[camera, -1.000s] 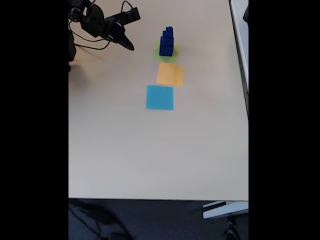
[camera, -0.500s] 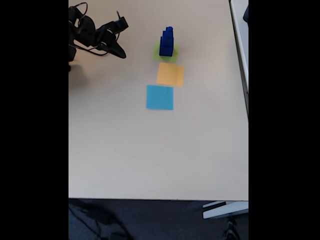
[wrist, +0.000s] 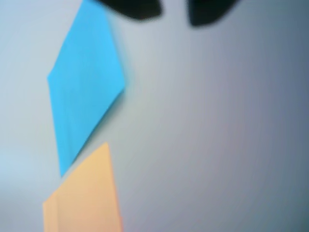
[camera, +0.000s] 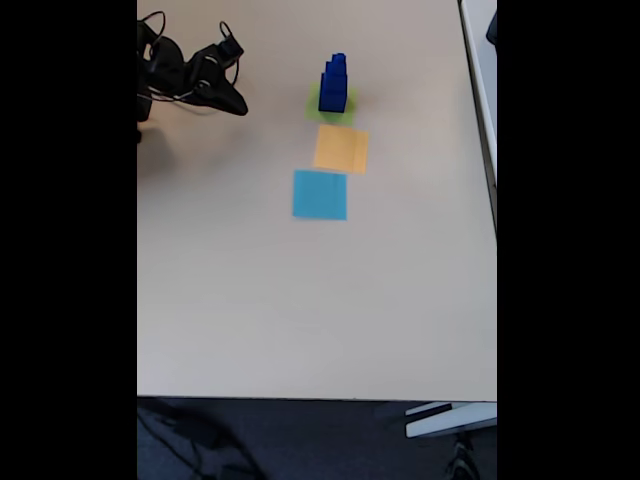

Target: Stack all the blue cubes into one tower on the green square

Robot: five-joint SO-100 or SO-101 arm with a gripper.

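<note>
1. Fixed view gives me the whole layout: the blue cubes stand as one stepped tower on the green square, near the far end of the counter. I count several tiers narrowing toward the top, but the picture is too small for me to count them for certain.
2. Just below the green patch in that view lies the orange square, and below that the light-blue square. I see no loose cube elsewhere on the counter.
3. My claw sits well apart from the tower, off to the left near the arm's base, with cables looped around it. Nothing is held in it. From the fixed view I cannot tell how far the fingers stand apart.
4. Wrist view is blurred. Two dark fingertips show at the top edge with a strip of bare counter between them, so I judge the claw at least partly spread and empty. Below them I see the light-blue square and the orange square.
5. I judge the task finished or very nearly so.
6. On handling: the cubes look solid, rigid and light, with flat faces. If I had to correct one, I would pinch two opposite side faces squarely, near mid-height. The smallest top piece leaves little room for error, and a nudge could topple the stack.
</note>
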